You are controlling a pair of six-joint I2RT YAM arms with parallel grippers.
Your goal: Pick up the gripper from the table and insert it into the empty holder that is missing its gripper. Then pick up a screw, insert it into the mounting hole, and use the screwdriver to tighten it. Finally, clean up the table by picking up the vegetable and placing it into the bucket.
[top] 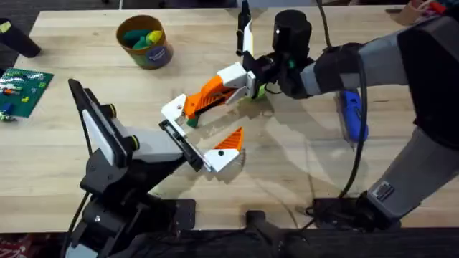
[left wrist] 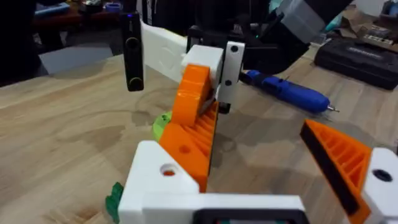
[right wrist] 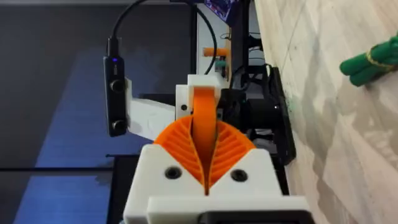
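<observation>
Gripper (top: 208, 93): clamped in right claw (top: 247, 82), tip at holder (top: 188, 147).
Left claw: cannot tell.
Advice: align base squarely before pushing in.

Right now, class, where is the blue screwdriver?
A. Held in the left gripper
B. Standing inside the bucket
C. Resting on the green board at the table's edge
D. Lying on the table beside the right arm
D: the screwdriver lies flat on the table beside the right arm, apart from the bucket.

Right tool (top: 247, 84) clamped, left tool (top: 188, 150) spread
</observation>
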